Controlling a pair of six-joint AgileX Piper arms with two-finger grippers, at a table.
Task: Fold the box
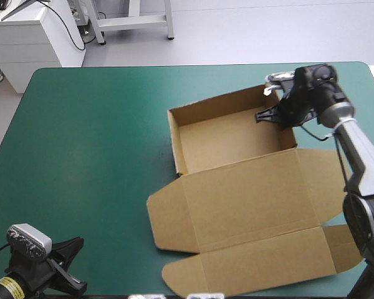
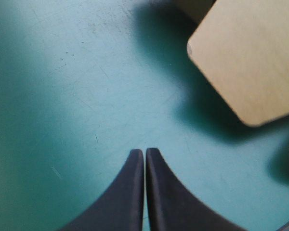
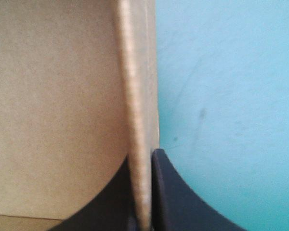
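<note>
As the box (image 1: 237, 187) lies: right of centre in the high view, a brown open tray with its walls raised in the upper part and the lid (image 1: 243, 193) flat on the teal-green cover (image 1: 93, 156), reaching down to the bottom edge of the frame.
Right gripper (image 3: 143, 166): at the tray's far right corner, upper right of the high view; its black fingers are all but closed, pinching the right wall (image 3: 137, 96), one finger inside the tray and one outside.
Left gripper (image 2: 144, 154): at the lower left corner of the high view, over bare cover; its fingers are pressed together with nothing between them.
Step in hand: by my reading, sliding the whole box to the right by that right wall.
Doing it well: hold the pinch low enough that the board does not buckle, pull evenly to the right, and let go only once the box lies where it is wanted. A sideways pull would likely drag the whole tray, since nothing pins it down.
Left arm's use: it could help push the lid or the tray's left wall; from these pictures that is only advice.
Nearby: a rounded flap (image 2: 250, 57) of the lid lies ahead of the left gripper and off to one side, not touching it.
In the way: the flat lid and its flaps fill the lower right of the high view, so an arm crossing there low could catch an edge. Otherwise I see nothing on the cover between the left gripper and the box.
</note>
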